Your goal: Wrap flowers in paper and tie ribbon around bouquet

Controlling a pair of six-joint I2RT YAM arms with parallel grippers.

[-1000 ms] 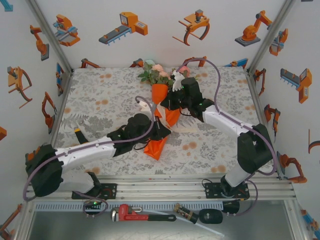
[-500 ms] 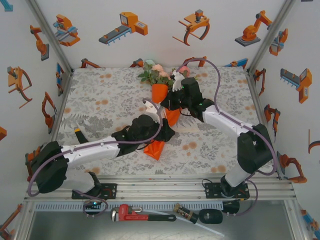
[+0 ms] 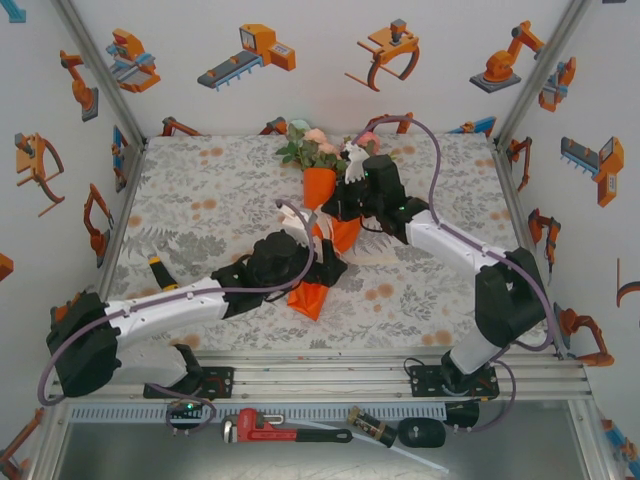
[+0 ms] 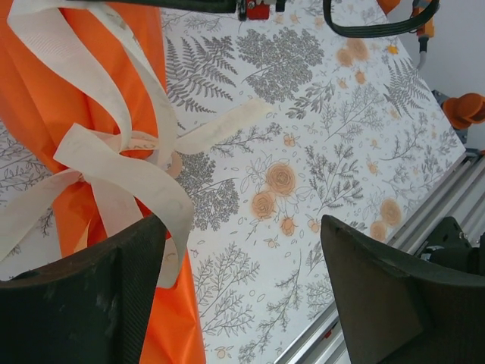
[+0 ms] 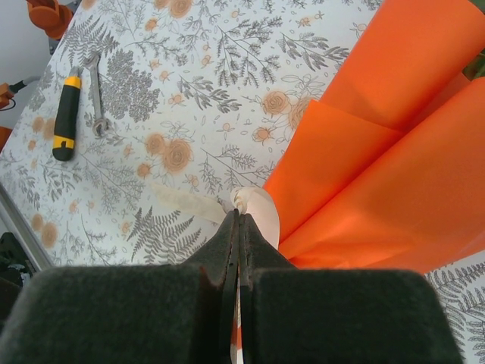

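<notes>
The bouquet lies on the tablecloth with its flowers (image 3: 312,148) at the far end and its orange paper (image 3: 318,186) cone tapering toward me. The cream ribbon (image 4: 121,163) is looped around the paper (image 4: 68,98), and one tail lies flat on the cloth. My left gripper (image 4: 242,296) stands open beside the cone's lower part, with only cloth between its fingers (image 4: 83,303); a ribbon loop hangs against the left one. My right gripper (image 5: 237,220) is shut on the ribbon (image 5: 259,208), just beside the paper (image 5: 394,136).
A yellow-and-black-handled tool (image 5: 64,114) lies on the cloth at the left (image 3: 158,268). An aluminium rail (image 3: 330,375) runs along the table's near edge, with a red pipe wrench (image 3: 270,430) below it. White walls close in three sides.
My left gripper has opened wide and let go of the ribbon, shifting slightly right by the cone. The right gripper has kept still, shut on the ribbon.
</notes>
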